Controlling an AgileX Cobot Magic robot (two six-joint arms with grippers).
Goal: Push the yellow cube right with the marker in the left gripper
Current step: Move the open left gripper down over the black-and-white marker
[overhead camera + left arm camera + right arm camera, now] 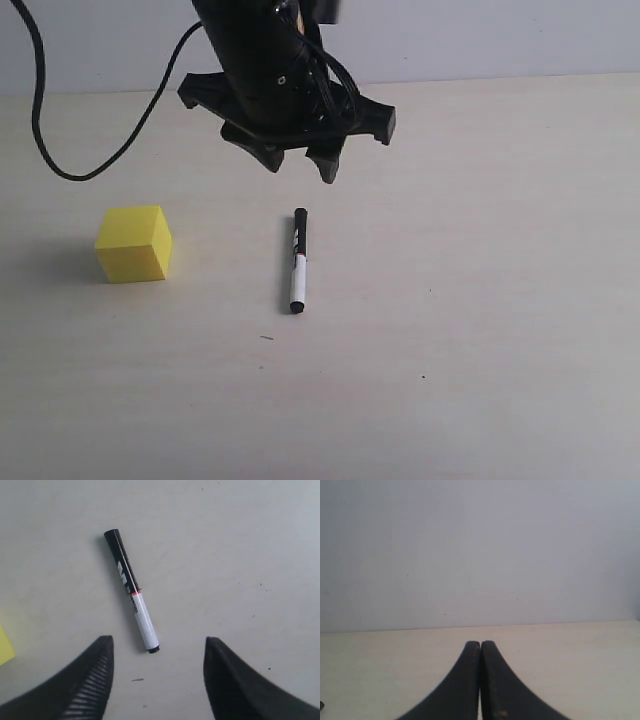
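Observation:
The marker [298, 261] lies flat on the pale table, black cap toward the back, white barrel toward the front; the left wrist view shows it too [131, 590]. My left gripper [301, 166] hangs above and behind it, open and empty [157, 642]. The yellow cube [134, 243] sits on the table well left of the marker, apart from it; only a corner of the cube [5, 646] shows in the left wrist view. My right gripper [480, 644] is shut with nothing between its fingers, high over the table and facing the wall.
A black cable [60, 150] loops over the table at the back left. The table [480, 300] meets a grey wall at the back.

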